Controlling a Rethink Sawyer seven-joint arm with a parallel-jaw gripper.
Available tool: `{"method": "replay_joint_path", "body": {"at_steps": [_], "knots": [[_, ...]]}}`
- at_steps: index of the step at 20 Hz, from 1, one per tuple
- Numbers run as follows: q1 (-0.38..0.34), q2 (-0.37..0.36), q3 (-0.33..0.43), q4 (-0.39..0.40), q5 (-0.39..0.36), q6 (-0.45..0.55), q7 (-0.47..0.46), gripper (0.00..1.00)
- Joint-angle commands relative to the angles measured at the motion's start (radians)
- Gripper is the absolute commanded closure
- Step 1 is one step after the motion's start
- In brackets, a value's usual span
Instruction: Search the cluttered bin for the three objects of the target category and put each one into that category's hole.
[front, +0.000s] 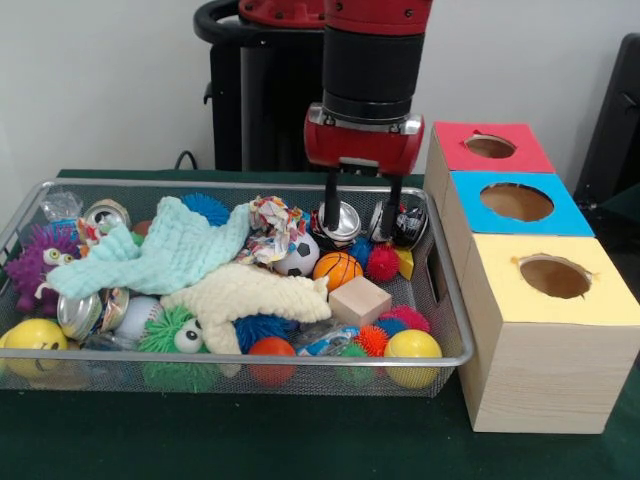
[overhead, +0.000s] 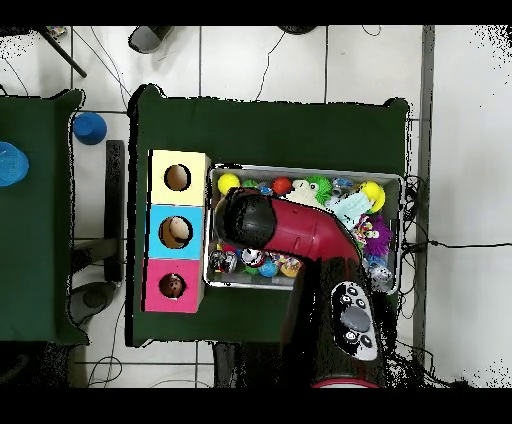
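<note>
- The cluttered bin (front: 452, 300), a shallow rectangular basket of silver wire mesh with a thick metal rim, was recorded on a dark green table cover (front: 300, 440).
- The gripper (front: 360, 222) was seen lowered into the far right corner of the bin, its two black fingers held apart and nothing between them; one tip stood at a shiny metal can (front: 338, 222), the other beside a dark can (front: 408, 226).
- No furry plush animal could be made out in either view; the target objects were presumably covered, and their place could not be told.
- Two waffle-weave cloths were counted: a mint one (front: 165, 255) and a cream one (front: 243, 292), both crumpled over the middle of the pile.
- Smooth balls noted: two yellow (front: 412, 348), one orange basketball (front: 337, 268), one soccer ball (front: 298, 258).
- Spiky rubber balls in green (front: 172, 335), blue, red and purple (front: 40, 262) were observed; an exact count was not possible.
- One plain wooden cube (front: 359, 299) lay near the right wall.
- Three wooden boxes stood just beside the bin, each with one round hole: red-topped (front: 490, 146), blue-topped (front: 517, 201), yellow-topped (front: 553, 276).
- In the overhead view, the red arm (overhead: 300, 235) hid much of the bin's middle.
</note>
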Motion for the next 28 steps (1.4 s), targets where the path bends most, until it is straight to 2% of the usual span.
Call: {"method": "replay_joint_path", "body": {"at_steps": [1,10,14,17,20,28], "knots": [[-0.066,-0.006,0.13,0.068,-0.102,0.031,-0.079,0.0],[-0.119,-0.005,0.162,0.082,-0.194,-0.009,-0.088,0.0],[-0.201,0.046,0.227,0.071,-0.244,-0.038,-0.139,0.0],[-0.237,0.078,0.233,0.056,-0.282,-0.057,-0.121,0.0],[-0.258,0.083,0.23,0.044,-0.292,-0.032,-0.091,0.0],[-0.334,0.047,0.293,0.008,-0.297,0.085,-0.129,0.0]]}}
